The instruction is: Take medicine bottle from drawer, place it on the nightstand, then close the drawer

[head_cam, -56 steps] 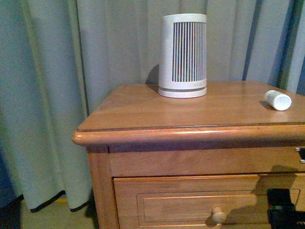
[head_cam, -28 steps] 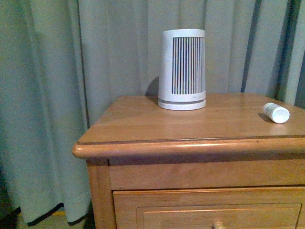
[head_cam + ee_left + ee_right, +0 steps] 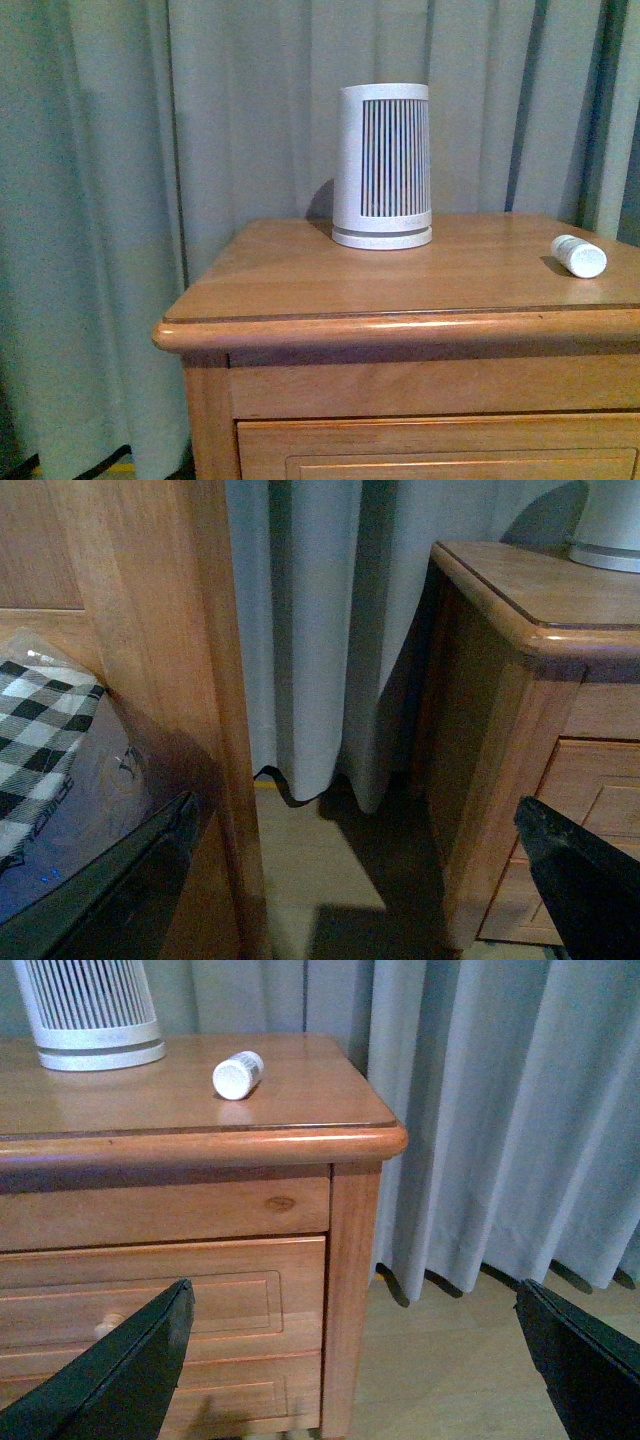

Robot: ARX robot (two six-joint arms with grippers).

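A small white plastic medicine bottle (image 3: pixel 579 256) lies on its side at the right of the frame atop the glossy orange-brown wooden nightstand (image 3: pixel 400 325), well apart from a tall white slatted device (image 3: pixel 383 166). The upper drawer (image 3: pixel 160 1295) sits flush. The left gripper (image 3: pixel 350 880) and the right gripper (image 3: pixel 350 1360) are both spread wide, empty.

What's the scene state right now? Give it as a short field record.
medicine bottle: lying on its side on the nightstand top, near the right end, apart from the ribbed device
nightstand: wooden, curtain behind it
drawer: upper drawer front sits flush, looks closed
ribbed white device: upright at the back of the top
left hand: open, empty, off to the nightstand's left side
right hand: open, empty, in front of the nightstand's right corner
task status: bottle placed, drawer appears shut
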